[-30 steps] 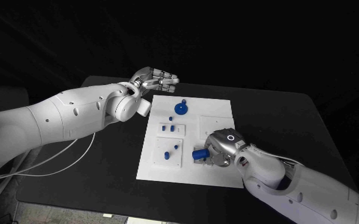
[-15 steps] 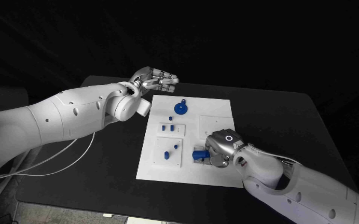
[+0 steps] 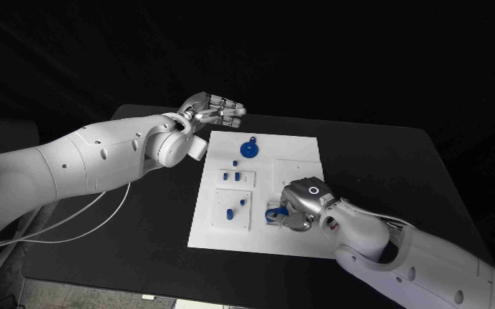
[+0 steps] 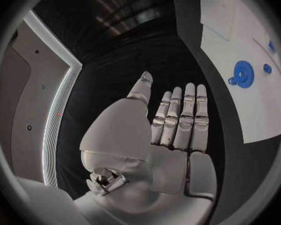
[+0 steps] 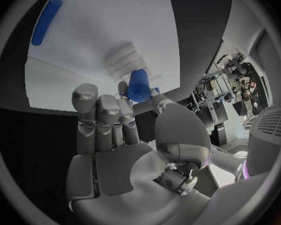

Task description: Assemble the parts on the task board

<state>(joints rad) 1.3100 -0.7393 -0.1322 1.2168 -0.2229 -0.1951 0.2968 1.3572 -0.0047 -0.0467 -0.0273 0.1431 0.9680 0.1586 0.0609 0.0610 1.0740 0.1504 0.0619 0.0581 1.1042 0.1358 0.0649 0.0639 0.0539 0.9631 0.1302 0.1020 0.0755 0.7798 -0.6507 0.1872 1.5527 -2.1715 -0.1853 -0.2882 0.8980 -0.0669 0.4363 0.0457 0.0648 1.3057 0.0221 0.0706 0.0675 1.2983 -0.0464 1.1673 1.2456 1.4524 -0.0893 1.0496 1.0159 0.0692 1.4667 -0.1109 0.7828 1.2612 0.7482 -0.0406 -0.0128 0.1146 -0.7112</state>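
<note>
The white task board [image 3: 300, 144] lies in the middle of the black table. My right hand [image 3: 301, 204] is low over the board's near right part and pinches a blue cylinder [image 3: 273, 214] between thumb and fingers; in the right wrist view the blue cylinder [image 5: 138, 85] stands just past the fingertips [image 5: 85, 92]. A blue round part with a small ring [image 3: 249, 149] rests on the board's far part. Small blue pegs [image 3: 236, 176] stand in the left blocks. My left hand [image 3: 212, 111] hovers beyond the board's far left corner, with flat, straight fingers [image 4: 178, 120] and nothing in it.
A white cable [image 3: 72, 223] runs over the table's left side beneath my left arm. A long blue peg [image 5: 45, 21] lies on the board ahead of my right hand. The blue round part [image 4: 242, 74] lies to one side of my left hand.
My right hand has shifted slightly left and closed further over the blue cylinder, which is now more hidden. The left hand has not moved.
</note>
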